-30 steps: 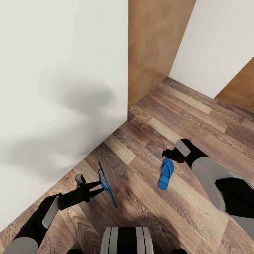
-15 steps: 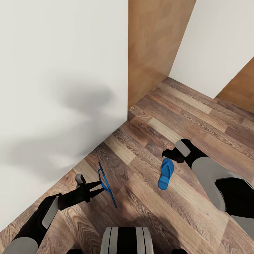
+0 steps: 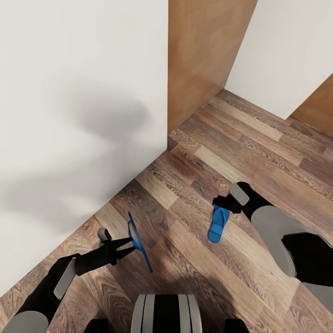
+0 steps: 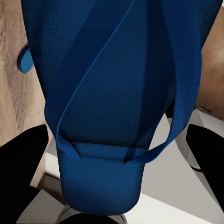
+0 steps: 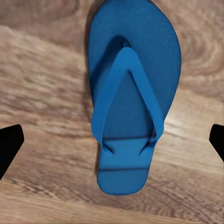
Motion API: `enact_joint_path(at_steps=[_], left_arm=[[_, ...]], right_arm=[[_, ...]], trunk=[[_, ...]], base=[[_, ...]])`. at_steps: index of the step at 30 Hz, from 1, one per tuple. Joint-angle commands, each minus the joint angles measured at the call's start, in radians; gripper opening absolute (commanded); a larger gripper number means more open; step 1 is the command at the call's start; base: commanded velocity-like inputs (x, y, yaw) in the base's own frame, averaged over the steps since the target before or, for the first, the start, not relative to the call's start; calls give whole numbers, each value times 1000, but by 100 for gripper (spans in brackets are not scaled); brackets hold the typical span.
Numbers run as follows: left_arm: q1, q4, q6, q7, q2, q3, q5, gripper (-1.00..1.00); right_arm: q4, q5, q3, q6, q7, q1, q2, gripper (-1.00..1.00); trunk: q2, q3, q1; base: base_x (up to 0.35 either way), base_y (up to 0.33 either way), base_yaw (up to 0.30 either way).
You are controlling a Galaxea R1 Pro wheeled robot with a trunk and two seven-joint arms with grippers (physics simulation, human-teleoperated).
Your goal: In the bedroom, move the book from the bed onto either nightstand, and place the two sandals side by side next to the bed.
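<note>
- wood-plank floor carries things
- one blue sandal lies flat on floor, straps up, well apart from the white wall corner
- wall corner meets floor

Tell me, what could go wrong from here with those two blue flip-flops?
1. The left end effector pinches one blue sandal near its edge, the sole hanging on its side; it might slip or twist out.
2. The other sandal lies flat on the wood floor, directly below the open right end effector; an off-centre descent could nudge it away.
3. The white wall stands near the left arm; a swing might bump it.
</note>
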Motion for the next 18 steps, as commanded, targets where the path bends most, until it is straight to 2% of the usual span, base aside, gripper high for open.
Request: enact_joint_path(at_steps=[1, 5, 18], left_arm=[[0, 0, 8, -2, 2, 0, 3, -100], [0, 0, 8, -4, 3, 0, 3, -100], [1, -2, 9, -7, 4, -2, 6, -100]], right_arm=[[-2, -11, 7, 3, -8, 0, -1, 100], [-2, -11, 8, 3, -8, 0, -1, 100], [-2, -11, 5, 3, -8, 0, -1, 100]], trunk=[[0, -5, 0], [-1, -20, 2], [-1, -20, 2]], base=[[0, 0, 0], [0, 0, 0], [0, 0, 0]])
